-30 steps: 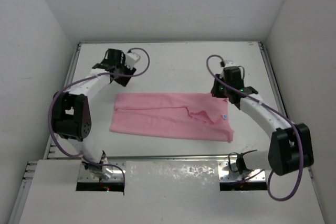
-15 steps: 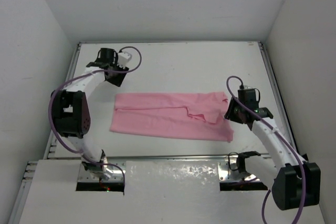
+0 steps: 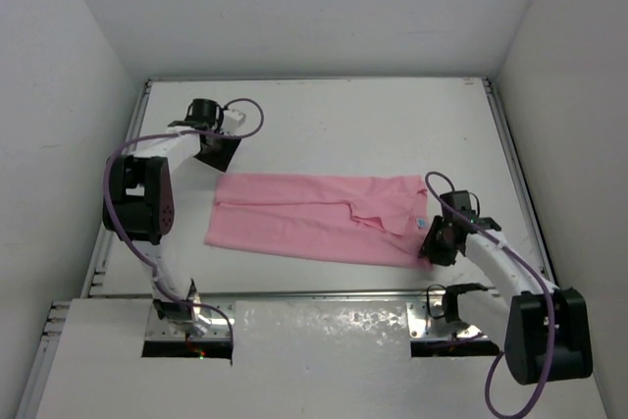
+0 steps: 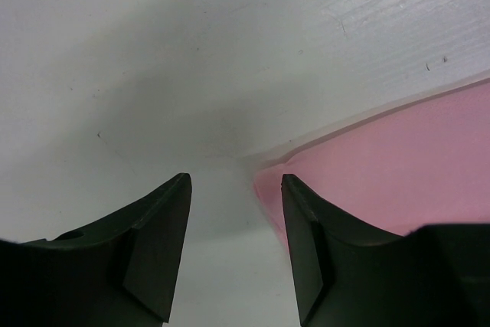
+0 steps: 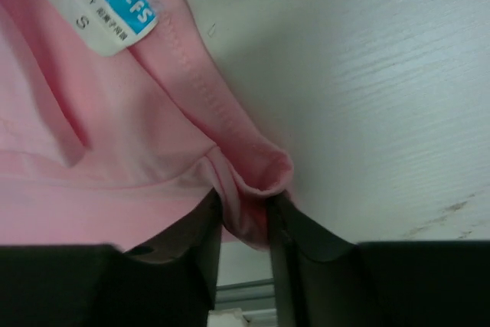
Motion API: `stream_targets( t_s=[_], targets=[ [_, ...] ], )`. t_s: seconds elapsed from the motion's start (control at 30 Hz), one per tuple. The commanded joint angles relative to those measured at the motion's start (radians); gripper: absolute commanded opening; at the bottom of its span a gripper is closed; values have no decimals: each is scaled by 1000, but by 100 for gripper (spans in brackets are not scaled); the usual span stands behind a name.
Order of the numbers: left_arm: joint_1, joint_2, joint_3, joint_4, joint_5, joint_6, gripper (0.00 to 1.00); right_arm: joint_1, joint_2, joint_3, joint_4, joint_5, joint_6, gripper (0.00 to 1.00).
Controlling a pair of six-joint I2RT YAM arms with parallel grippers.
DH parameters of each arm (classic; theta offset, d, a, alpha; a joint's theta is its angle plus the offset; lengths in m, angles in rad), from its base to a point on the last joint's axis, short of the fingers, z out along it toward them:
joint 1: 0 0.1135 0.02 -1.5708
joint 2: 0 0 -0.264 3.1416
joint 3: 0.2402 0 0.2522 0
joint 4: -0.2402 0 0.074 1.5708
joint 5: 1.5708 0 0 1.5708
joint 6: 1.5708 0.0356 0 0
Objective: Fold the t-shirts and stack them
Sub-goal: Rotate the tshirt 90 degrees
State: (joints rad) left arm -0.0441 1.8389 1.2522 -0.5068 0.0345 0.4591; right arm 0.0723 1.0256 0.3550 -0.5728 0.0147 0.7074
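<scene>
Pink t-shirt (image 3: 314,218) lies flat on the bench (image 3: 373,115), already doubled into a long band; its long axis runs left to right across the bench, the right end sitting a little nearer the arm bases. Right pincer (image 5: 245,206) is at the near right corner of the band, jaws still closing on a bunched, seamed fold of the pink cloth; the fold rises between the fingers in the right wrist view, with the blue-and-white size label (image 5: 113,4) just beyond it. Left pincer (image 4: 233,183) is at the opposite end, by the far left corner, jaws spread and holding nothing. In the left wrist view the corner of the cloth lies on the bench just ahead of the gap, off toward the right-hand finger and not between the pads. Judgement: each arm has its own end of the band. A crosswise fold turns on the left corner, which calls for a short advance before closing.
</scene>
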Motion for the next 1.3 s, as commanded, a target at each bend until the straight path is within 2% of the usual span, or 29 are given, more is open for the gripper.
stream_targets(
  t_s=[0.0, 0.07, 0.17, 0.27, 0.37, 0.4, 0.47, 0.5, 0.57, 0.6, 0.63, 0.67, 0.77, 0.8, 0.83, 0.87, 0.9, 0.93, 0.97, 1.0, 1.27],
  targets=[
    [7, -15, -7, 33, 2, -23, 49, -8, 72, -13, 65, 24, 3, 28],
    [9, -23, 3, 18, -4, -19, 49, -19, 150, -7, 105, 33, -15, 16],
    [12, -59, 1, 16, -16, -8, 49, -52, 268, 30, 169, 39, -45, 6],
    [13, -81, 1, 17, -12, -10, 49, -97, 370, 145, 212, 73, -100, 1],
    [15, -84, 10, 17, 13, -20, 49, -98, 534, 335, 237, 126, -169, 0],
    [13, -79, 13, 16, 19, -20, 49, -100, 635, 451, 238, 126, -183, 0],
    [13, -67, 32, 8, 31, -28, 49, -98, 739, 572, 243, 97, -212, 0],
    [13, -64, 36, 5, 33, -31, 49, -100, 795, 705, 240, 84, -217, 0],
    [12, -61, 47, -5, 39, -33, 49, -100, 956, 850, 222, 55, -233, 0],
    [10, -60, 47, -9, 39, -31, 49, -100, 1009, 1003, 209, 45, -238, 0],
    [9, -63, 44, -10, 39, -31, 49, -98, 1122, 1080, 179, 41, -238, 0],
    [7, -67, 39, -12, 42, -27, 49, -98, 1178, 1245, 153, 36, -237, 2],
    [-2, -79, 20, -9, 48, -17, 49, -98, 1374, 1471, 76, 36, -221, 11],
    [-8, -82, 13, -9, 54, -16, 49, -98, 1412, 1592, 65, 39, -217, 14],
    [-10, -82, 4, -9, 59, -14, 49, -98, 1445, 1637, 67, 34, -210, 18],
    [-14, -84, 1, -10, 64, -13, 49, -98, 1494, 1676, 82, 22, -206, 28],
    [-19, -84, -2, -10, 70, -13, 49, -98, 1510, 1725, 99, -7, -203, 34],
    [-22, -84, -5, -12, 74, -13, 49, -98, 1519, 1739, 140, -10, -201, 40],
    [-23, -84, -10, -13, 80, -14, 49, -98, 1530, 1765, 155, -10, -201, 52],
    [-26, -81, -11, -13, 87, -14, 49, -100, 1528, 1776, 168, -10, -201, 56],
    [-27, -69, -8, -15, 108, -4, 49, -140, 1389, 1835, 292, -10, -243, 70]
  ],
)
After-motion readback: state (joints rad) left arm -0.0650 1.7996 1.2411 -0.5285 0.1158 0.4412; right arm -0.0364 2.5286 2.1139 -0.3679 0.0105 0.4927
